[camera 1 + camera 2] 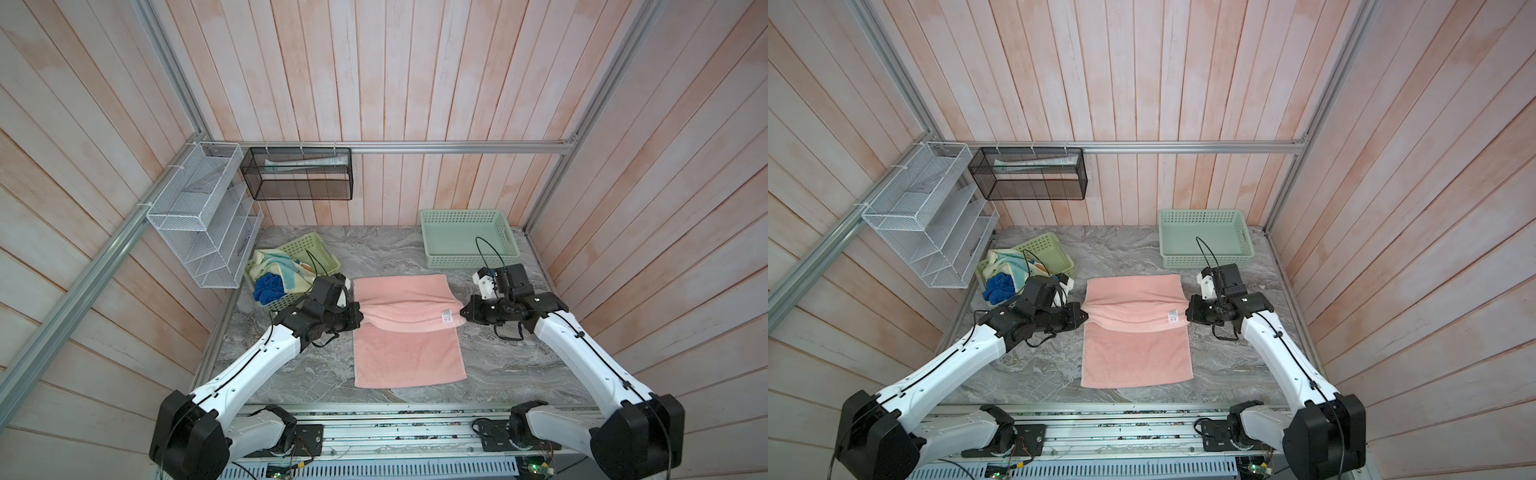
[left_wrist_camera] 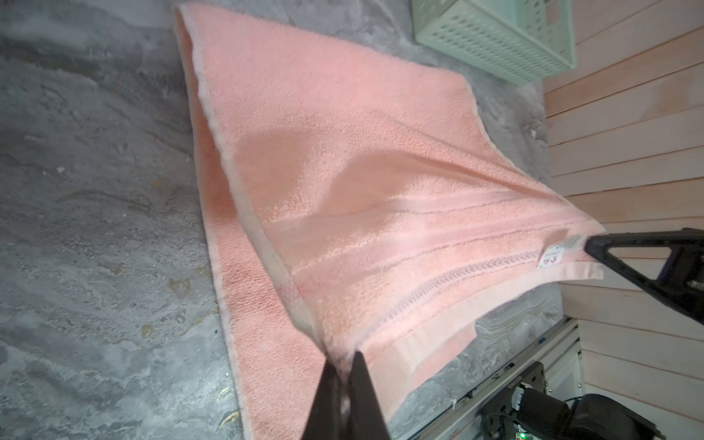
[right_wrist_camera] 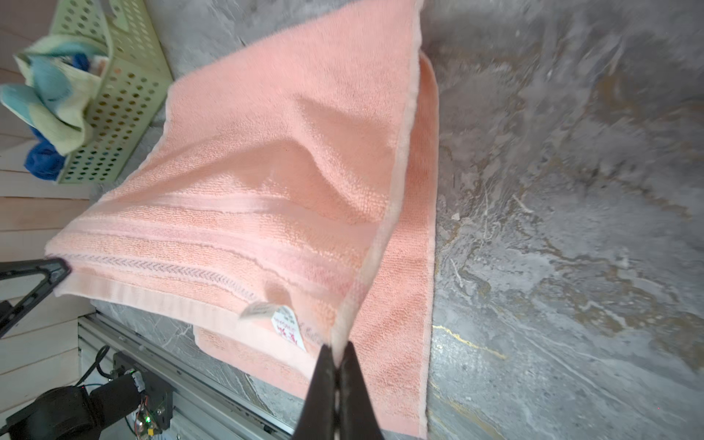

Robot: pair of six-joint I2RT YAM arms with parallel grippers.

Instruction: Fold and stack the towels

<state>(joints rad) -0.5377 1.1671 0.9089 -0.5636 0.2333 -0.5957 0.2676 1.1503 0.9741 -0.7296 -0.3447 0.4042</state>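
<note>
Spare towels (image 1: 276, 266) sat bunched in the basket (image 1: 311, 240) by the worktop's (image 1: 519, 365) left edge. The left gripper (image 1: 360, 316) was clamped shut on one raised corner of the pink towel (image 1: 409, 357), which lay mid-worktop with its near half flat, and the right gripper (image 1: 462, 312) was pinched on the other raised corner by the tag (image 1: 446, 314). It looked like soft, light, floppy terry, sagging between the grips, so I'd reckon holding the corners taut is the way.

label (image 3: 287, 324) print unreadable, blue towel (image 1: 268, 287) part-hidden
</note>
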